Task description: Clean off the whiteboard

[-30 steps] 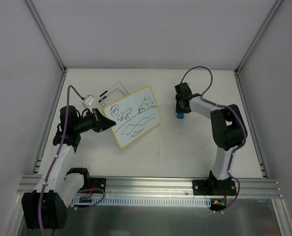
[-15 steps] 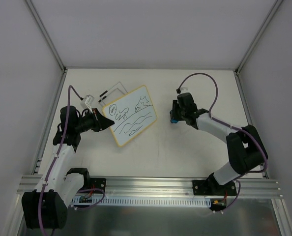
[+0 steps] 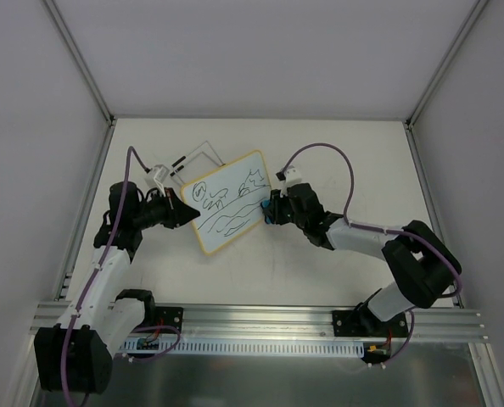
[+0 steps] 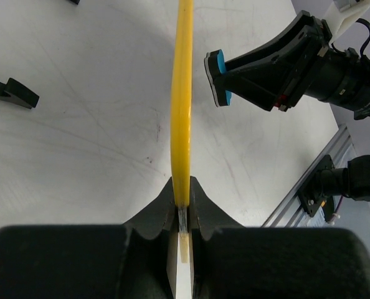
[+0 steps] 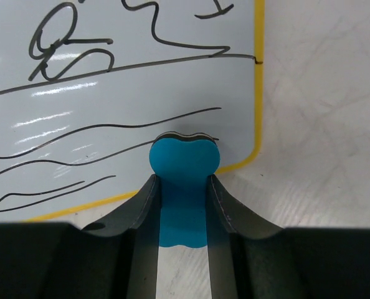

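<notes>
Yellow-rimmed whiteboard (image 3: 229, 202), black scribbles across its face, tilted up left of centre on the table (image 3: 320, 153). Pinched at its left rim by the left gripper (image 3: 187, 214), jaws closed tight on the edge. Right gripper (image 3: 271, 212) clamped on blue eraser (image 5: 184, 159); eraser face just beside the board's lower right corner, a gap between.
</notes>
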Robot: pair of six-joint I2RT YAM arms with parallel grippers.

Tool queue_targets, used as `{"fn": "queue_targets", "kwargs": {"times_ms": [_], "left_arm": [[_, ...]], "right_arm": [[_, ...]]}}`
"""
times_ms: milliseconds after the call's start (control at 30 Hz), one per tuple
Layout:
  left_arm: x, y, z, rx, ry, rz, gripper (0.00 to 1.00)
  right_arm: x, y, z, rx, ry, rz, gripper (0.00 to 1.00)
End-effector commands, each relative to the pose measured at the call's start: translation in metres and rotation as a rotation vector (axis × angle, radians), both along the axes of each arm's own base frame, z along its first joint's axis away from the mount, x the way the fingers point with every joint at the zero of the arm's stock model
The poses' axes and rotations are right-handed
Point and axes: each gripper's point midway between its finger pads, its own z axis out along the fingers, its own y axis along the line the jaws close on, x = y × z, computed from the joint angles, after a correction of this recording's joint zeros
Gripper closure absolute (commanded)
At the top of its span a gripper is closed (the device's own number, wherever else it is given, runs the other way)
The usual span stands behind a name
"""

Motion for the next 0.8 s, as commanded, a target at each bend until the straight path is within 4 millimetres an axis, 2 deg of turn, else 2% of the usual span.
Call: {"fn": "queue_targets", "kwargs": {"times_ms": [0,167,433,667,767], "left_arm": [[0.012,0.001,0.033,0.033,-0.131,-0.011,1.0],[0.014,-0.003,0.041,0.021,-0.125,-0.033,1.0],[0.004,-0.004,0.03,0.013,-0.106,-0.047,1.0],[0.002,-0.005,0.028,0.007,-0.099,-0.05,1.0],[0.001,-0.006,0.029,0.002,-0.095,-0.056,1.0]], "right_arm": [[0.016,0.02,0.03,0.072,-0.117,0.024,0.98],[0.019,0.02,0.033,0.067,-0.141,0.018,0.99],[0.031,0.014,0.034,0.044,-0.163,-0.04,1.0],[0.046,0.014,0.025,0.041,-0.135,-0.096,1.0],[0.05,0.022,0.022,0.062,-0.116,-0.102,1.0]]}}
